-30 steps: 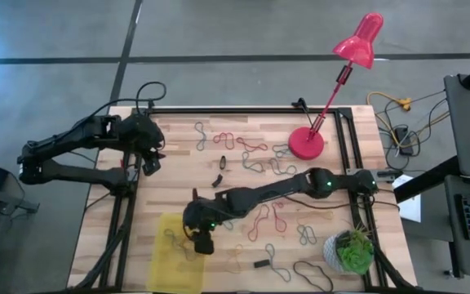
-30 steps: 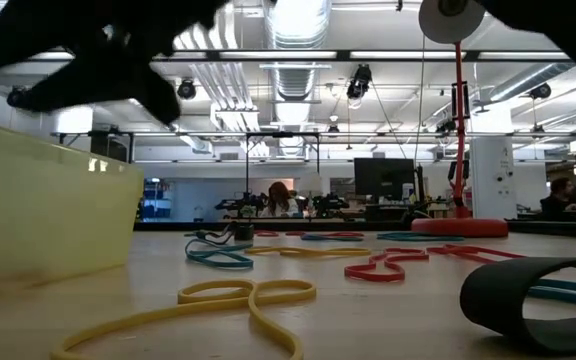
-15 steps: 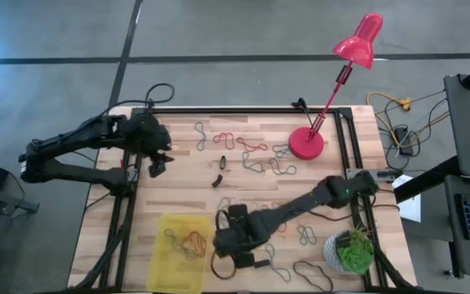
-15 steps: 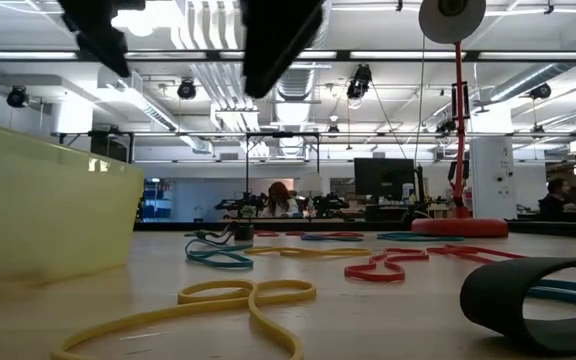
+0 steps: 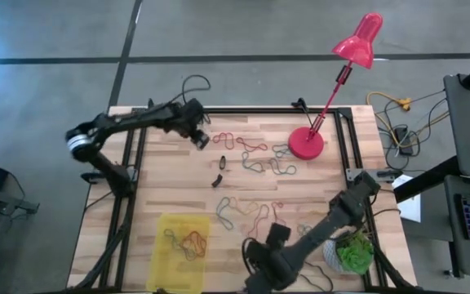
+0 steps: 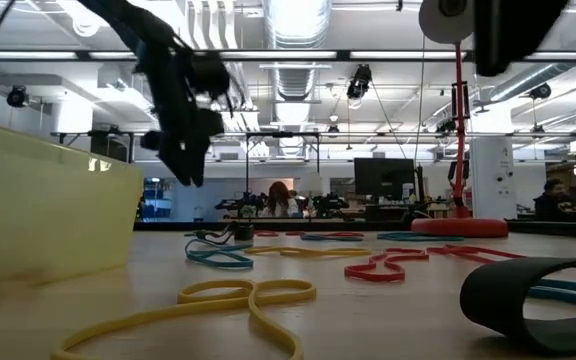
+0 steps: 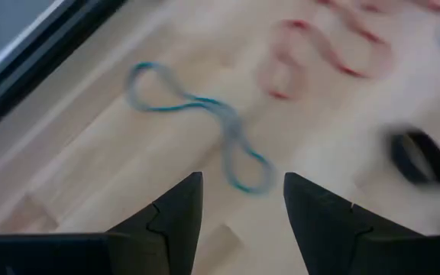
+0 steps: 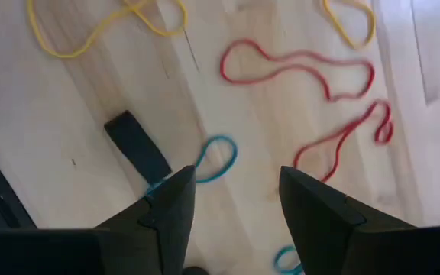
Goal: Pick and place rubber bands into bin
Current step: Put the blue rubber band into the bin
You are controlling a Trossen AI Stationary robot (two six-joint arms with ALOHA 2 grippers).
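Right claw (image 5: 261,273) swung away from translucent yellow plastic bin (image 5: 163,265) toward near tabletop (image 5: 243,184) edge, jaws released, empty. Left claw (image 5: 202,140) shifted from left edge over far tabletop, jaws parted, empty, above teal rubber band (image 7: 205,122). Tangle of red and tan rubber bands (image 5: 189,241) now in bin. Others scattered on wood. Right claw partly cut off at picture edge in high view.

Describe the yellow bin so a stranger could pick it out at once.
Start at the wooden table and go to its near-left corner in the high view. The bin lies there, a shallow translucent yellow tray. It alone holds rubber bands; the rest lie loose on the wood.
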